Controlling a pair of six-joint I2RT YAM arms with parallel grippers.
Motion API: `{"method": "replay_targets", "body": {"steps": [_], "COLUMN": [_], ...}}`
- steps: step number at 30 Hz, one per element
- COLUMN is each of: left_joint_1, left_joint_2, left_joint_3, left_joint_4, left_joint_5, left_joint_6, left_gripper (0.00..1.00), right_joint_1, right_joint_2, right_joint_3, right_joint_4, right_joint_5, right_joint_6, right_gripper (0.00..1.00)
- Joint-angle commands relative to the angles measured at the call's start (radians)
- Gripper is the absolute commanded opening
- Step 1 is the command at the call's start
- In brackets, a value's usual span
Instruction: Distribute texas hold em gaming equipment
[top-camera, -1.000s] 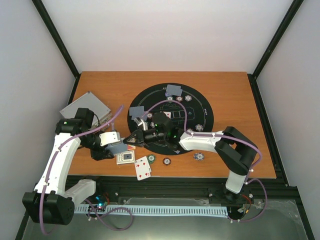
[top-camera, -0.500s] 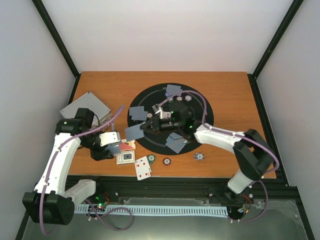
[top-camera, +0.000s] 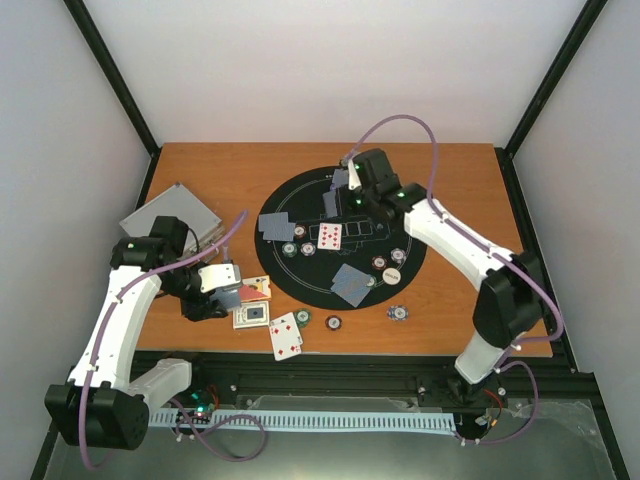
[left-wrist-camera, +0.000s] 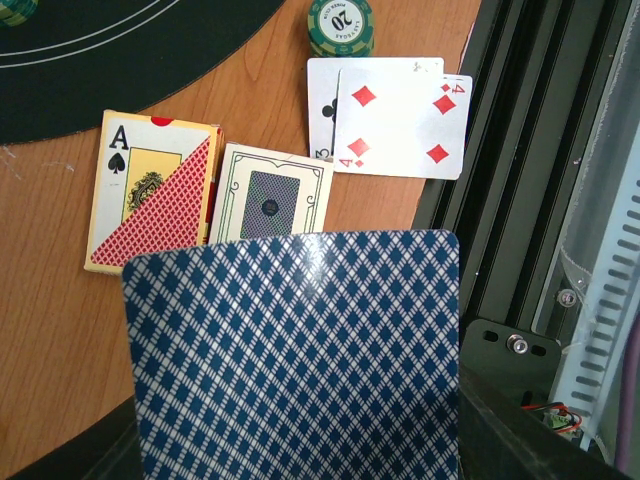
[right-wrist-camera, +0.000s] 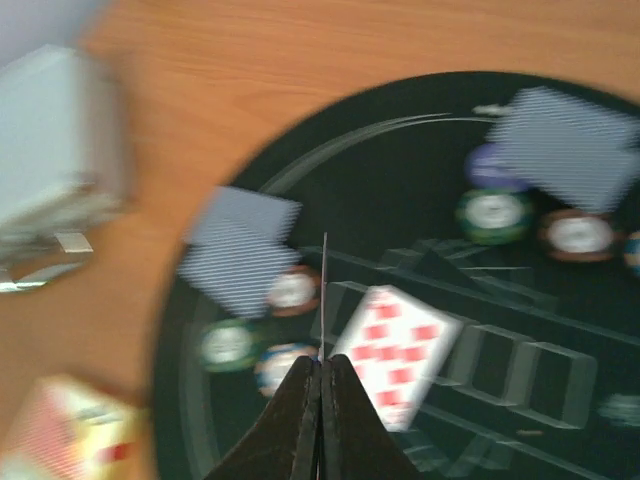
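The card, pinched edge-on in the closed right claw, has travelled from the deck at lower left to the upper part of the mat, and is still being moved. The left claw still grips the deck over the worktop.
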Motion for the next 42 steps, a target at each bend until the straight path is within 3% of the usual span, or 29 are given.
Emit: {"method": "replay_targets", "body": {"steps": [1,5,8,18,26,31,36,39,42], "left_joint_1": [-0.002,-0.003,-0.003,-0.002,-0.003,-0.002,-0.003,-0.002,-0.001], "left_joint_2": [0.001,0.007,0.012,0.009,0.006,0.005,0.004,0.001,-0.002], "left_joint_3": [0.020,0.021,0.025,0.031,0.041,0.045,0.051,0.054,0.059], "left_joint_4": [-0.021,-0.020,-0.023,-0.028,-0.034,-0.037,-0.044,-0.048,-0.050], "left_joint_5": [0.010,0.012,0.012,0.000,0.000,0.002,0.004,0.005,0.007], "left_joint_6": [-0.005,-0.010,-0.014,-0.009,-0.004,-0.007,-0.005,-0.005,-0.006], "left_gripper": [0.01,0.01,0.01,0.01,0.01,0.01,0.01,0.01,0.01], "right_joint_1": [0.056,0.151,0.207,0.261,0.266,0.272,0.272,0.267,0.250], "right_joint_2": [0.110,0.184,0.250,0.351,0.333,0.292,0.233,0.168,0.091], "right_joint_3": [0.056,0.016,-0.037,-0.198,-0.197,-0.217,-0.223,-0.192,-0.133], "right_joint_4": [-0.103,0.117,0.278,0.515,0.353,0.284,0.235,0.199,0.153], "right_joint_5": [0.563,0.836,0.955,0.895,0.775,0.731,0.738,0.692,0.613], "right_joint_6": [-0.345,-0.626,-0.848,-1.054,-0.938,-0.888,-0.828,-0.737,-0.549], "right_gripper": [0.03,0.03,0.03,0.03,0.05,0.24,0.62,0.76,0.84]}}
